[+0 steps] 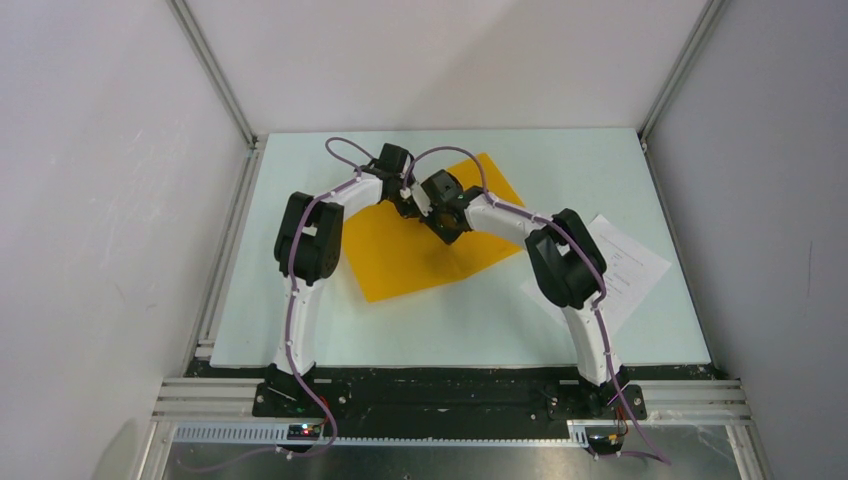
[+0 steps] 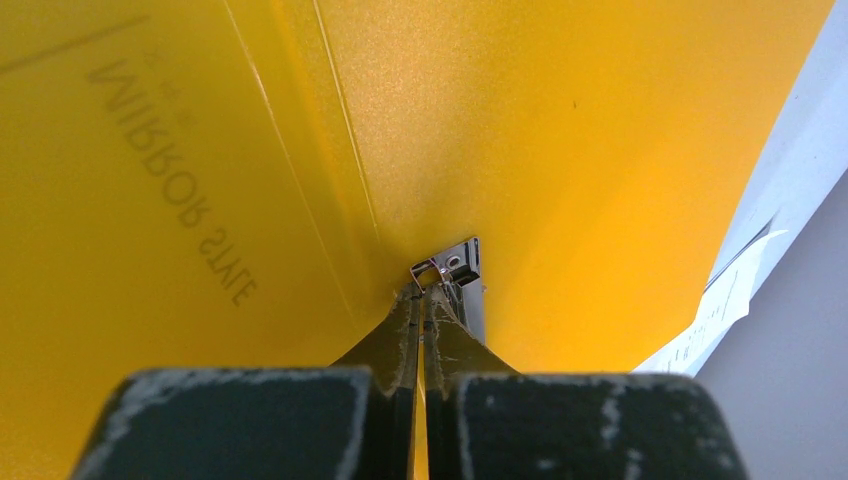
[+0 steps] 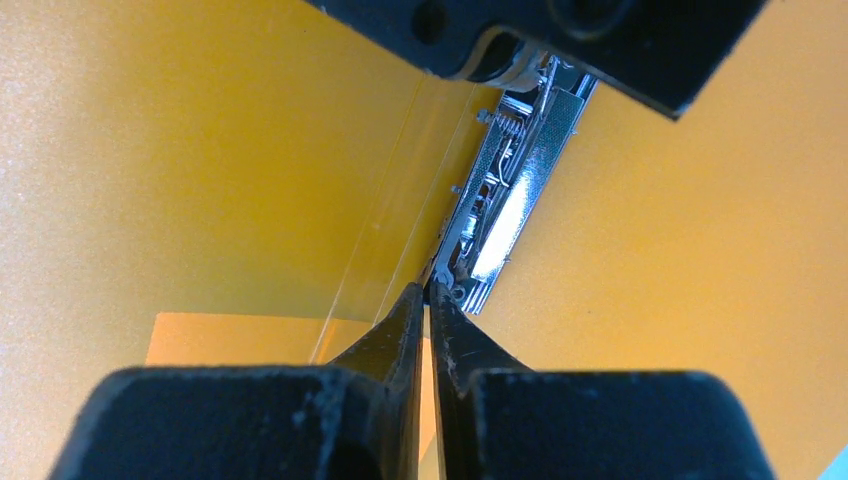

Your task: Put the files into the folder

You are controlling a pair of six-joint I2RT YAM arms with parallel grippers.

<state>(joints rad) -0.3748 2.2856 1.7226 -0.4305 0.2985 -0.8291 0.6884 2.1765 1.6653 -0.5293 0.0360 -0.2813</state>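
An orange folder [image 1: 400,262] lay askew on the pale desk [image 1: 450,335], one corner pointing toward the back edge. Both arms bent inward over it, with the left tool [image 1: 408,200] and right tool [image 1: 443,222] close together above its upper middle, perhaps touching it; the angle hid that. The files [image 1: 632,262] lay at the desk's right side, partly under the right arm.

Overhead view down onto the table [image 1: 450,320]; wrist views close against the folder [image 2: 600,150], its clip [image 3: 500,200] in both.
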